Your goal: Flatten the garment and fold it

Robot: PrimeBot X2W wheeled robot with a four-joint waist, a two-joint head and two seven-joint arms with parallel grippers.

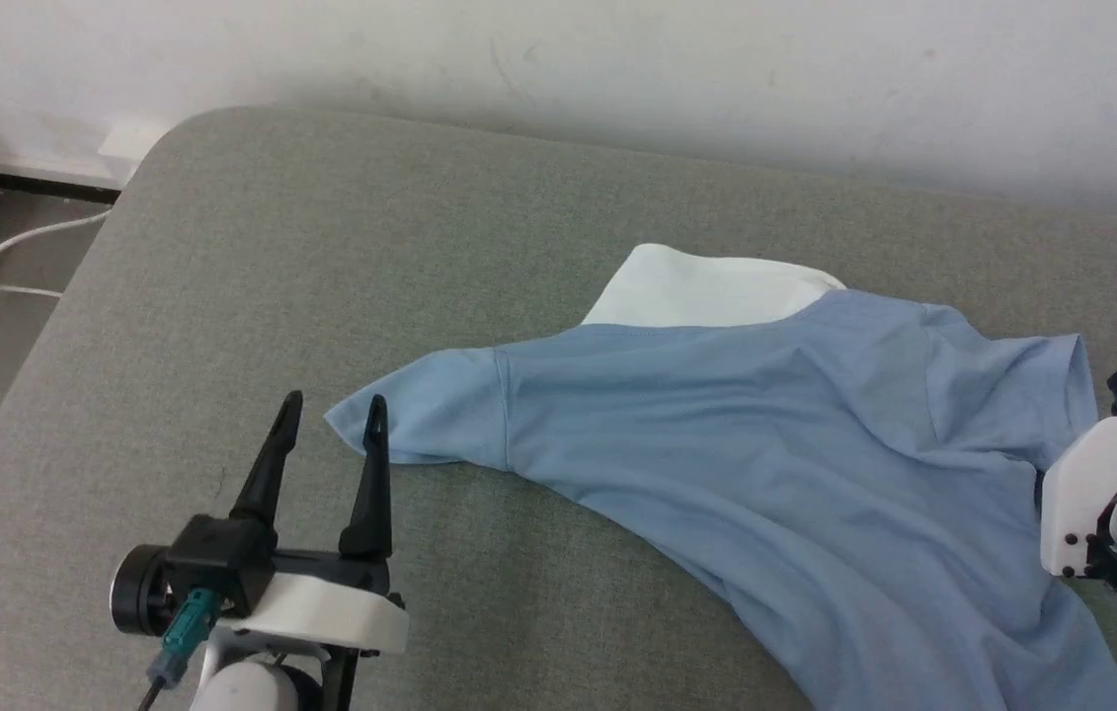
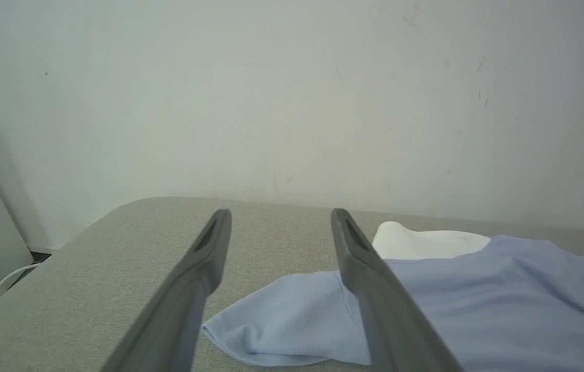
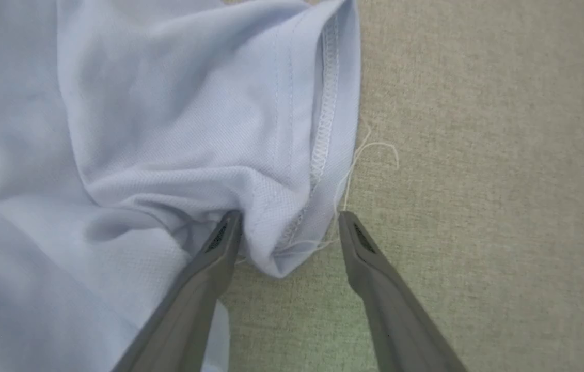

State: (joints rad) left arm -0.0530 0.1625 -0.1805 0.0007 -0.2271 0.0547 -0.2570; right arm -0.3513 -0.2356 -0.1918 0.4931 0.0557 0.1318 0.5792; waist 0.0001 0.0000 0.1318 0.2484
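A light blue short-sleeved knit polo shirt (image 1: 765,444) lay spread on the grey fabric-covered tabletop (image 1: 321,247), towards its right half. Its white collar (image 1: 706,291) pointed at the pale wall (image 1: 617,59), and its body ran off towards the near right edge, creased in soft folds.

The left gripper (image 1: 336,400) stood with its two dark fingers spread wide and nothing between them. Its fingertips were well above the tabletop near the tip of the shirt's left sleeve (image 1: 420,405), not touching the cloth.

Over on the other side, the right gripper (image 3: 289,217) was open as well. The stitched hem corner of the right sleeve (image 3: 271,155) sat bunched between its fingers, unpinched. One finger rested at the cloth's fold and the other over bare tabletop, beside a loose white thread (image 3: 369,150).

A white cable (image 1: 15,247) trailed across the floor past the tabletop's left corner.
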